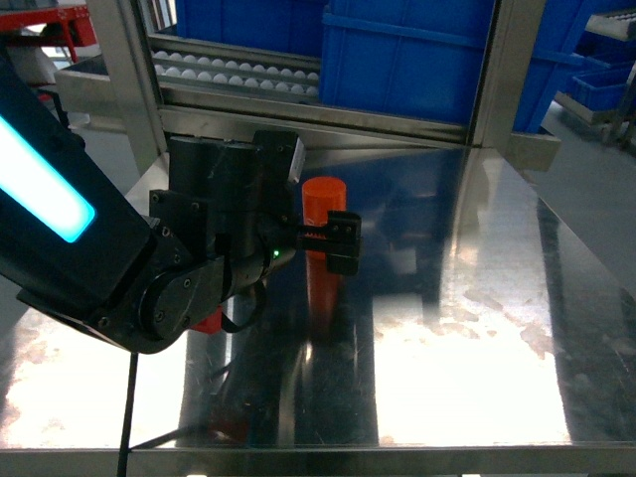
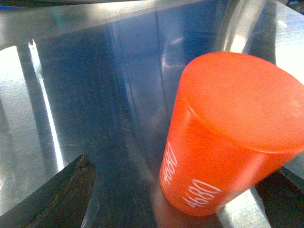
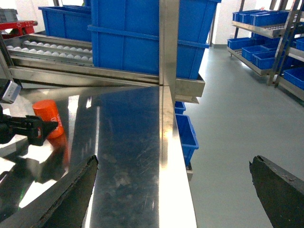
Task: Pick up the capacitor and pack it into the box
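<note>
Left tool point(image 1: 333, 241) spread wide, straddling upright orange capacitor point(image 2: 223, 137); right tool point(image 3: 173, 190) wide, holding nothing.

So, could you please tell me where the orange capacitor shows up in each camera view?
Head: orange capacitor centre, upright behind the left gripper.
Left wrist: fills right half.
Right wrist: far left.
Shared landmark: the steel table.

Orange cylindrical capacitor point(image 1: 323, 204) with white lettering, upright on the steel table point(image 1: 467, 328)
</note>
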